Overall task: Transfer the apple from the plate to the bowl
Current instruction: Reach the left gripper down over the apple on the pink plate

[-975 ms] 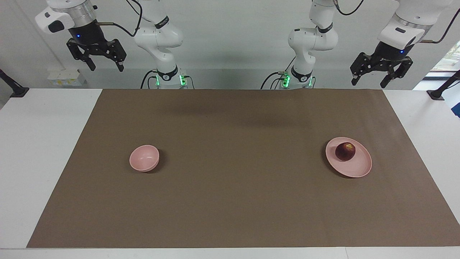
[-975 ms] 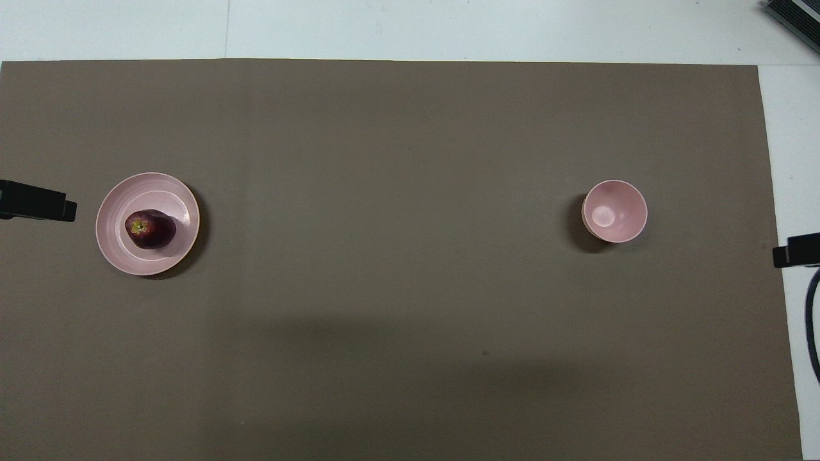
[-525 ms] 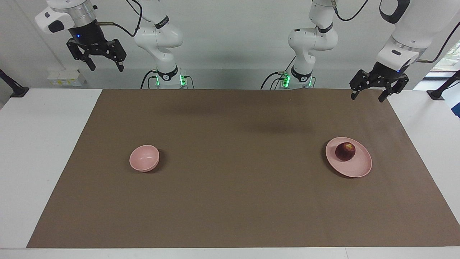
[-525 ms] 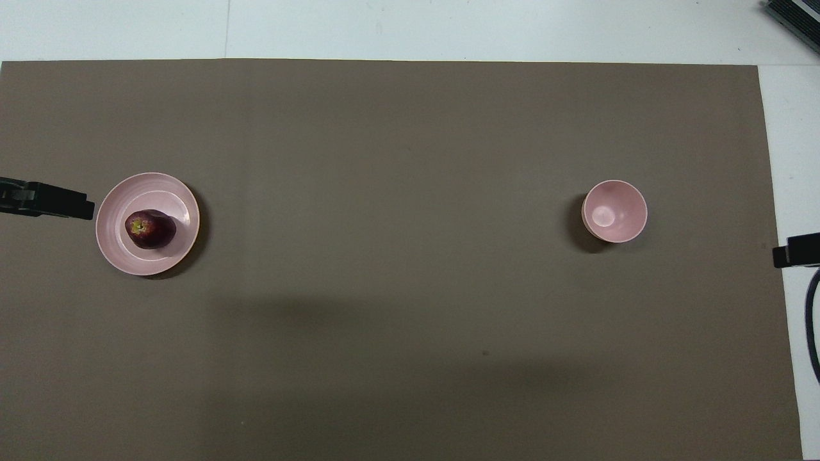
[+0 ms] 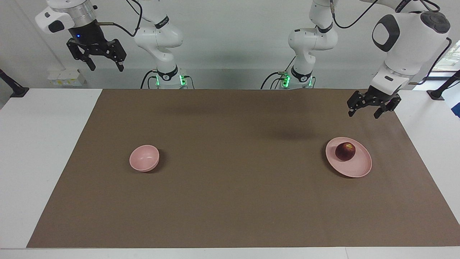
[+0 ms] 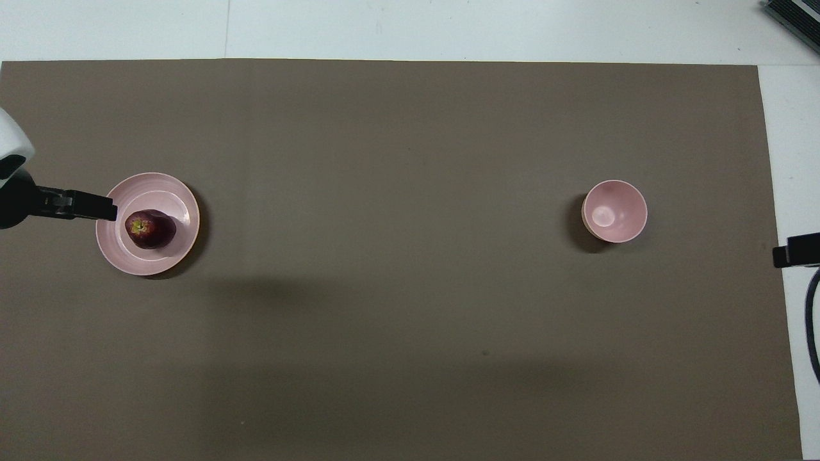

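**Left tool up near the plate, apple not yet touched**

The desk (image 5: pixel 43 144) carries a brown mat (image 5: pixel 237 187) that takes up most of its top, and everything I work with sits on that mat. The plate (image 5: pixel 354 169) lies toward my left arm's end and the bowl (image 5: pixel 144 158) toward my right arm's end, well apart, so the fruit has a long carry ahead.

My left tool (image 5: pixel 362 113) hangs in the air over the mat near the plate, fingers spread and empty, pointing down; I judge that spread is there to take the fruit's width. From overhead its tip covers the plate's rim, but the facing view shows it clear above.

My right tool (image 5: pixel 105 65) waits high by its own end, fingers parted, holding nothing.

The apple (image 5: pixel 345 151) rests on the plate, on the part nearer to me. The bowl is empty.
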`<state>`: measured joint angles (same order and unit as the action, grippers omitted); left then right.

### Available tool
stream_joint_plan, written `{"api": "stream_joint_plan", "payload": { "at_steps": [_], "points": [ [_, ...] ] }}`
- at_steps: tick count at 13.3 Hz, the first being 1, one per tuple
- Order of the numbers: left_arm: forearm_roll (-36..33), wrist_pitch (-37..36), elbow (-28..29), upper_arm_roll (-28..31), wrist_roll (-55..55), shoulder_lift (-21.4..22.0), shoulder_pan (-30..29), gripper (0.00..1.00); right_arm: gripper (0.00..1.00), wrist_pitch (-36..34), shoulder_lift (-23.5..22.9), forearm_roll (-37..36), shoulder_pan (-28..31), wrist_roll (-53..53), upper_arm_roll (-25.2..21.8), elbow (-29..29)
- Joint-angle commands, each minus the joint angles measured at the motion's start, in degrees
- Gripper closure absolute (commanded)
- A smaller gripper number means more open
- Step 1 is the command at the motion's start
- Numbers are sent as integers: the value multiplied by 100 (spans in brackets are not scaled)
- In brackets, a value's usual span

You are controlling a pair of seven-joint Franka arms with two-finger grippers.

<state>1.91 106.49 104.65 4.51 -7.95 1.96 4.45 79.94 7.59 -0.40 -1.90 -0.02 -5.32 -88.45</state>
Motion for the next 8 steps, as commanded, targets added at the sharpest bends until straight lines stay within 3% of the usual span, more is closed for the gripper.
{"api": "stream_joint_plan", "payload": {
  "at_steps": [1,8],
  "points": [
    [20,642,608,-55,-83,174,-93,0,0,-31,102,-21,14,37,31,-94],
    [20,1742,1338,-55,-84,-45,-190,0,0,-40,102,-21,14,37,31,-94]
  ]
}}
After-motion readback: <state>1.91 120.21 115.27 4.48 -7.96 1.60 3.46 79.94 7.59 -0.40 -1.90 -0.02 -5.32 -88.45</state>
